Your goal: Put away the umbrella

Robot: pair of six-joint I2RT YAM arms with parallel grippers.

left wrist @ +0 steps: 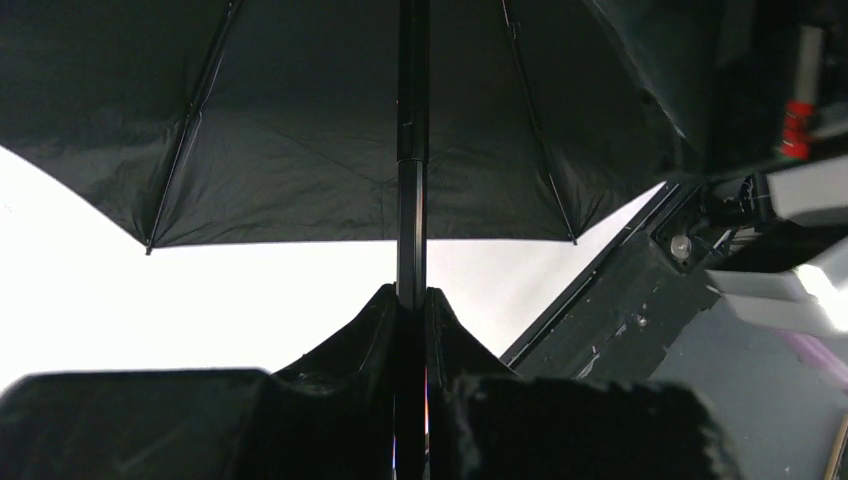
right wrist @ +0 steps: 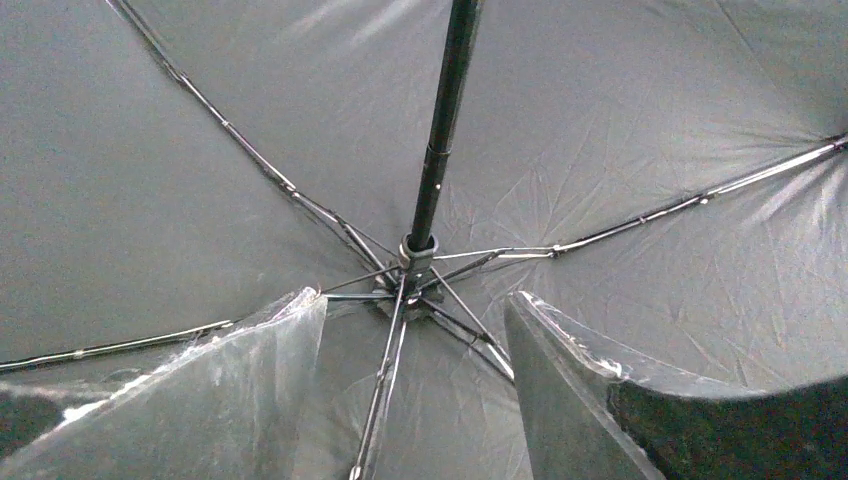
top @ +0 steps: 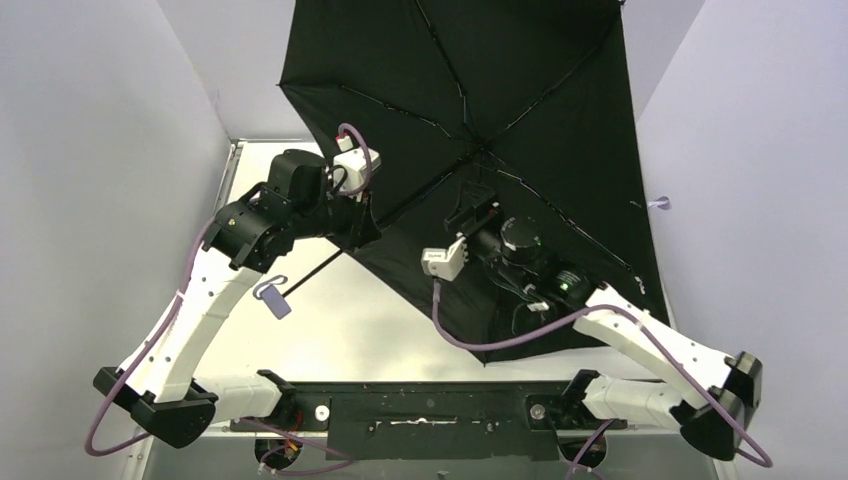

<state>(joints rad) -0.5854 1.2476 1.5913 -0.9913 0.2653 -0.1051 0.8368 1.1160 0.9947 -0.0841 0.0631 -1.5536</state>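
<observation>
Open umbrella (top: 480, 80) fills the desk's (top: 380, 325) far right; its shaft (top: 430, 190) runs from 2 to 8 o'clock. Left tool (top: 362, 225) clamps the shaft. Right tool (right wrist: 412, 300), wide, is nearer the runner (right wrist: 418, 250), at its 6 o'clock.

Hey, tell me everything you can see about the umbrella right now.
The compact folding umbrella is fully open, with its black fabric lining facing the top camera across the far right of the workspace. Thin metal ribs spread from a hub on the black telescopic shaft. The shaft slants down-left to a pale lavender end piece. The left gripper is clamped on the shaft. The right gripper is open, pointed at the hub.
</observation>
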